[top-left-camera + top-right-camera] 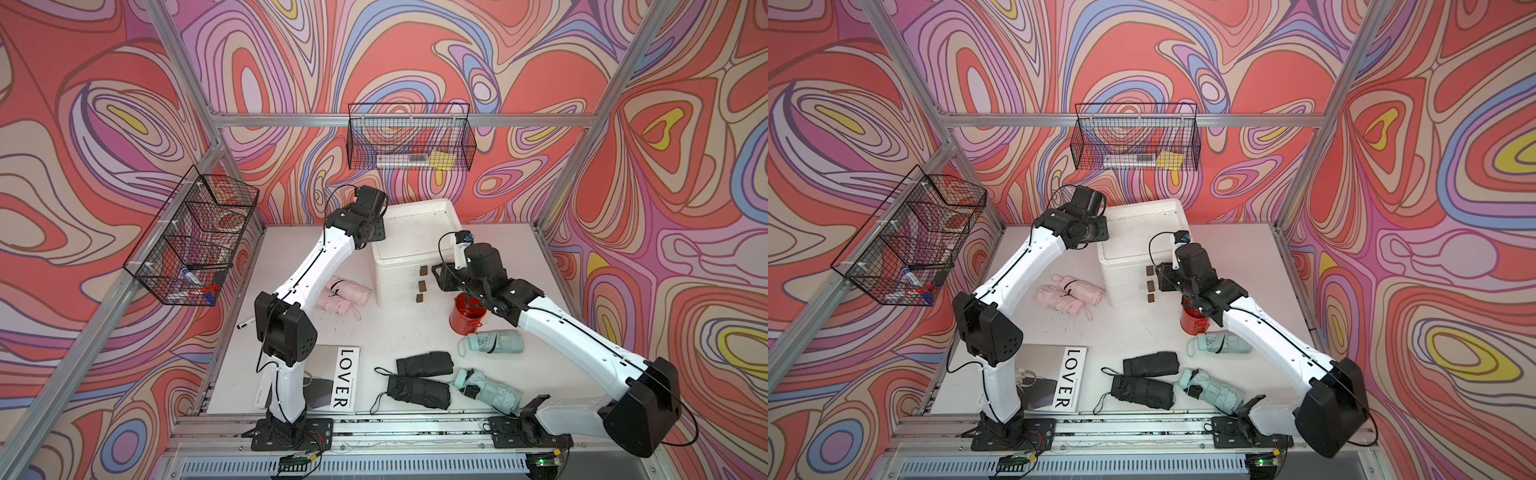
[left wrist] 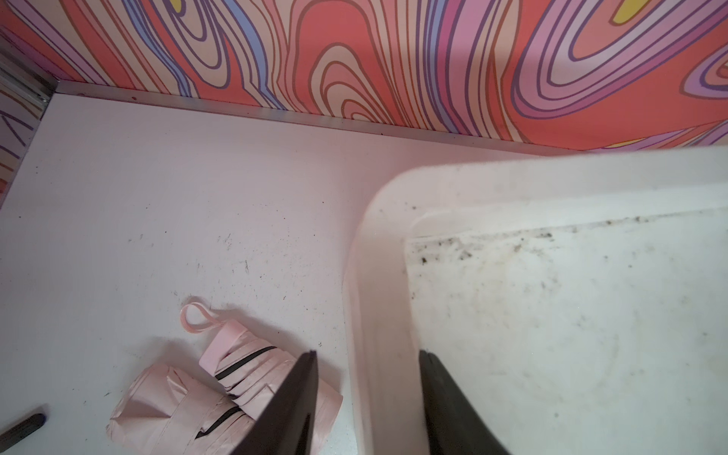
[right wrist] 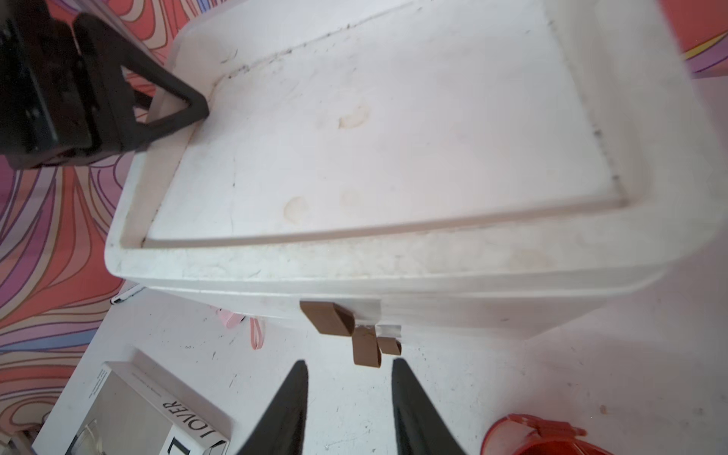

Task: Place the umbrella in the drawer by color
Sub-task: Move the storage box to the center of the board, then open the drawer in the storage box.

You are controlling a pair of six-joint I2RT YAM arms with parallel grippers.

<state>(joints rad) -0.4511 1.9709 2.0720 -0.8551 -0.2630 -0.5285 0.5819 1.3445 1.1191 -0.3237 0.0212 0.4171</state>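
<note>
**Umbrellas all on the table, both grippers at the drawer unit**

Your left gripper [image 2: 367,352] sits astride the rim [image 2: 378,307] of the drawer unit [image 1: 399,270]. Its fingers are apart, one inside the rim and one outside, and you cannot tell whether they pinch it. Your right gripper [image 3: 348,361] hangs just in front of the brown handles [image 3: 327,317], fingers apart with nothing between them. Two pink umbrellas [image 1: 343,297] lie touching on the table [image 1: 374,332], just left of the unit. Two black umbrellas [image 1: 417,392] and two mint umbrellas [image 1: 494,341] lie front right, near the red bucket [image 1: 465,322].
</note>
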